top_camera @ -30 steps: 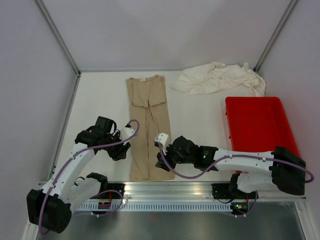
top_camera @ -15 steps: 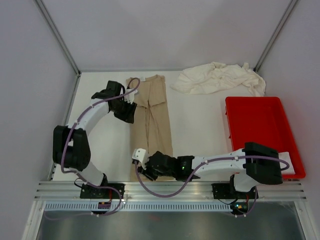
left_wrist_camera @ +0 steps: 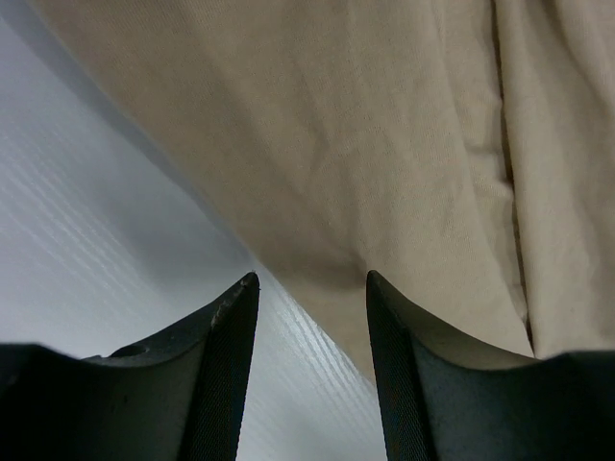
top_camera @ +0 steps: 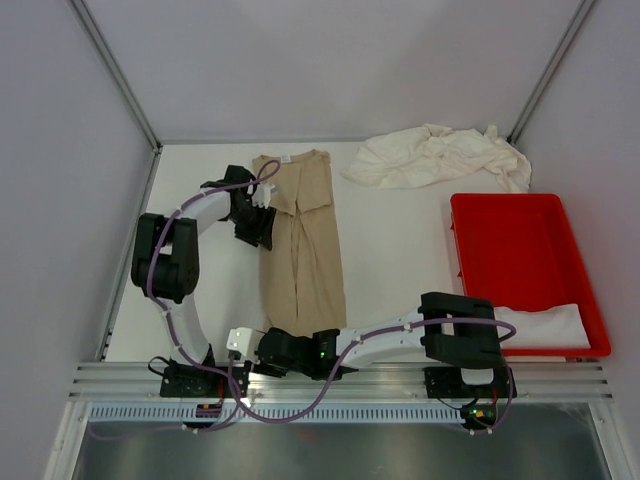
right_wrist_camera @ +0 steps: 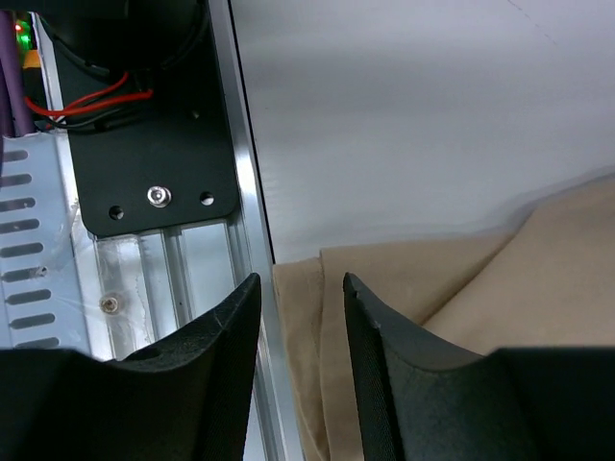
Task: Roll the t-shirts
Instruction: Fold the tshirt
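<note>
left pincer (left_wrist_camera: 310, 277) parted at tan t-shirt (top_camera: 310, 260) edge | right pincer (right_wrist_camera: 301, 279) parted at hem | touching cloth: perhaps not

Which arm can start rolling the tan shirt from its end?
Probably the right. The right tool hangs open over the shirt's near end by the rail. The left tool is at the shirt's side edge, farther up.

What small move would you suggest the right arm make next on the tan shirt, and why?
Probably lower the right gripper and close on the near corner of the tan t-shirt: the jaws stand open, aimed at that corner, holding nothing.
</note>
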